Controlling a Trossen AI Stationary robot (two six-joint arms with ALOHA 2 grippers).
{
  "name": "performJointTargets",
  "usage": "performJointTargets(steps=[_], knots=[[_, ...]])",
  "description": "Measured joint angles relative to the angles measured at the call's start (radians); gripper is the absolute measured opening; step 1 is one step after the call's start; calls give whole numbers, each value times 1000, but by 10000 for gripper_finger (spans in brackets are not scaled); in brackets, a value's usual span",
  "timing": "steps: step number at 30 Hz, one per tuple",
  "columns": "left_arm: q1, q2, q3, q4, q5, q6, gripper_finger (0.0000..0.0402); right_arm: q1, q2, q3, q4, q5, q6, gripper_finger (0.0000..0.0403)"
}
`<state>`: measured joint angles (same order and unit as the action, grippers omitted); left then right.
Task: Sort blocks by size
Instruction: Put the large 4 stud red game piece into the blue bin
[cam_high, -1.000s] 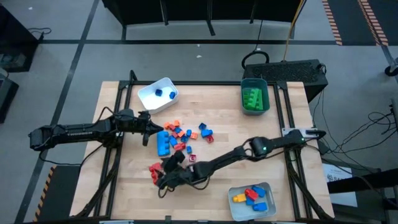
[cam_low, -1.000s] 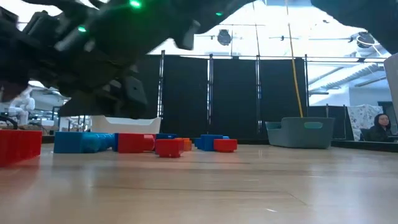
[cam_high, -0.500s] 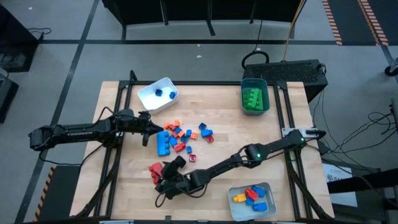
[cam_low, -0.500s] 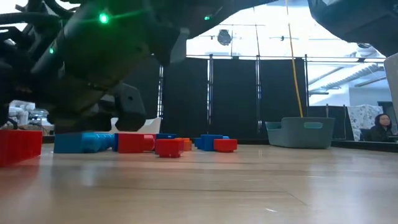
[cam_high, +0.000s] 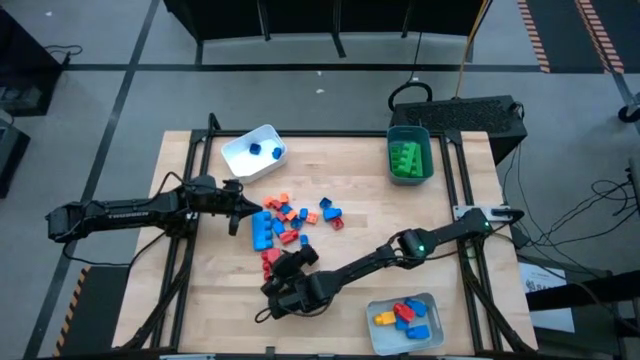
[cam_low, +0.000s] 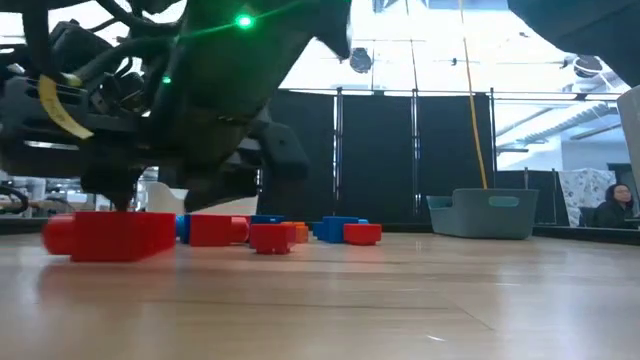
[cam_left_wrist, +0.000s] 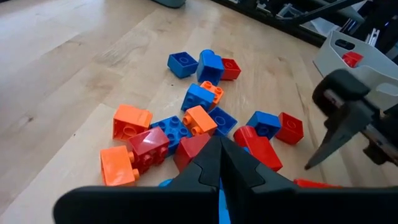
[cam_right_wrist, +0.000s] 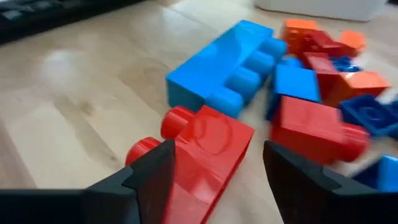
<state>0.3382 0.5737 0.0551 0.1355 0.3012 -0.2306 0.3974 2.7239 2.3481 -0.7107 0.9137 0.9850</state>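
Observation:
A pile of red, blue and orange blocks (cam_high: 292, 213) lies mid-table, with a long blue block (cam_right_wrist: 224, 68) at its near left side. A red block (cam_right_wrist: 211, 140) lies on its side on the wood just in front of the pile, studs pointing sideways. My right gripper (cam_right_wrist: 216, 149) reaches across from the right and stands open astride that block (cam_high: 270, 258). My left gripper (cam_high: 238, 208) is shut and hovers at the pile's left edge, touching nothing. My right gripper has the red block between its open fingers, slanting down along the table from the right. One finger (cam_right_wrist: 152, 177) lies against the block's long side (cam_right_wrist: 181, 155). Bare wood shows between the block and the other finger (cam_right_wrist: 292, 180). The block rests on the table (cam_low: 110, 235).
A white tray (cam_high: 240, 158) with small blue blocks stands at the far left. A teal tray (cam_high: 392, 160) with green blocks stands at the far right. A grey tray (cam_high: 375, 310) with mixed blocks stands at the near right. Bare wood lies between the pile and the right trays.
My right gripper has gone toward the table's right edge, has tipped down and has turned at the wrist. The red block between its fingers has slid along the table to the right and a little toward the far edge, and now lies nearer the long blue block.

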Motion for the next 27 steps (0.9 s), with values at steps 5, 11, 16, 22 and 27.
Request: performJointTargets(steps=[5,11,16,22,27], knots=[[0,0,0,1,0,0,11,29,-46,-6,-10,27,-44,224],[0,0,0,-15,0,1,11,46,-133,-3,-4,42,-98,224],[0,0,0,-48,2,8,11,61,-162,-3,-2,-101,-201,224],[0,0,0,-48,14,8,11,7,-141,-4,8,-466,-154,224],[0,0,0,-48,48,7,11,-31,-165,-4,50,-634,-163,224]])
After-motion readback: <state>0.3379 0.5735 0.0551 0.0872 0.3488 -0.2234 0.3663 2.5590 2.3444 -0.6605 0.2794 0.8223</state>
